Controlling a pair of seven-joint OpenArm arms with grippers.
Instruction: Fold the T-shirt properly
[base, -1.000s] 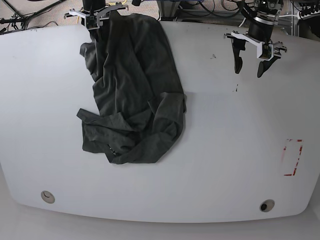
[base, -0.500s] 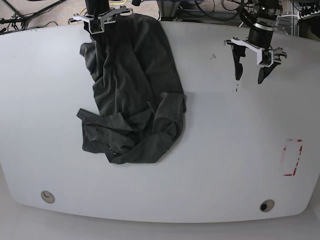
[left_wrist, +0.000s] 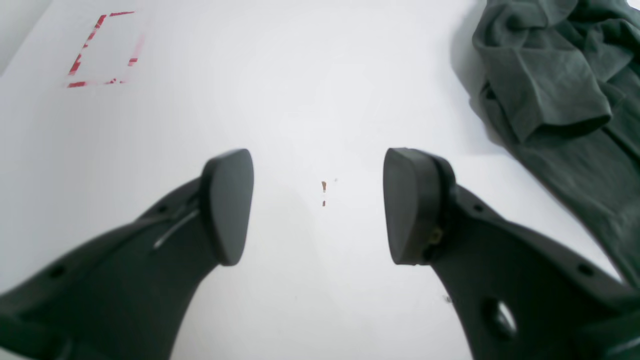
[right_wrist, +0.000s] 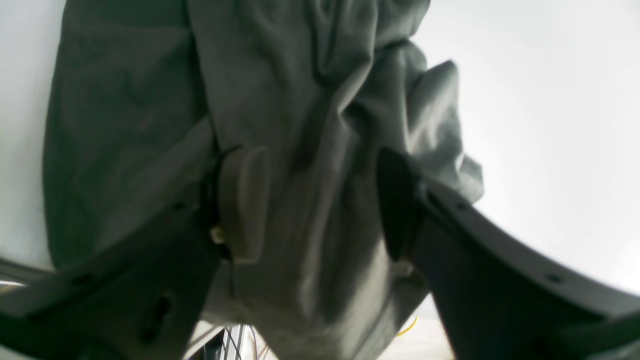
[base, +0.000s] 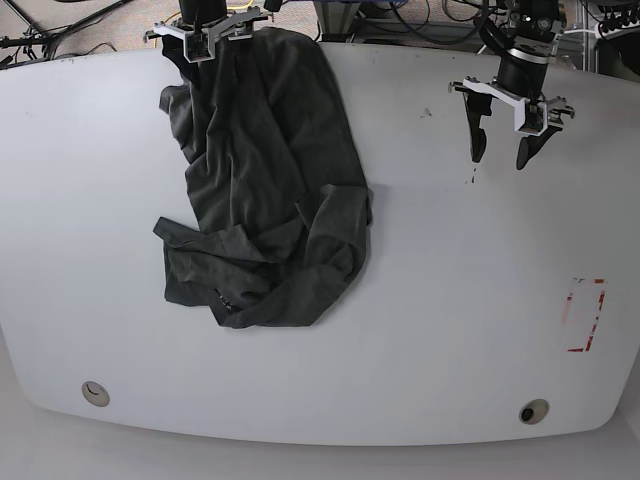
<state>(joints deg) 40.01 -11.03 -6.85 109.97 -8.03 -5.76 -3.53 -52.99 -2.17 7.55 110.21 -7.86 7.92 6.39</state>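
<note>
The T-shirt (base: 262, 180) lies crumpled at the table's (base: 440, 330) far side, one edge overhanging. The right gripper (right_wrist: 320, 205) stands apart around that edge; the left gripper (base: 505, 148), well clear, gapes empty. Unheld, the cloth might slide off

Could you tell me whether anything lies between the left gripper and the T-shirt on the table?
Nothing visible does. The left gripper hangs open over bare white table, and the T-shirt lies crumpled off to its side. Only small dark specks mark the surface between them.
</note>
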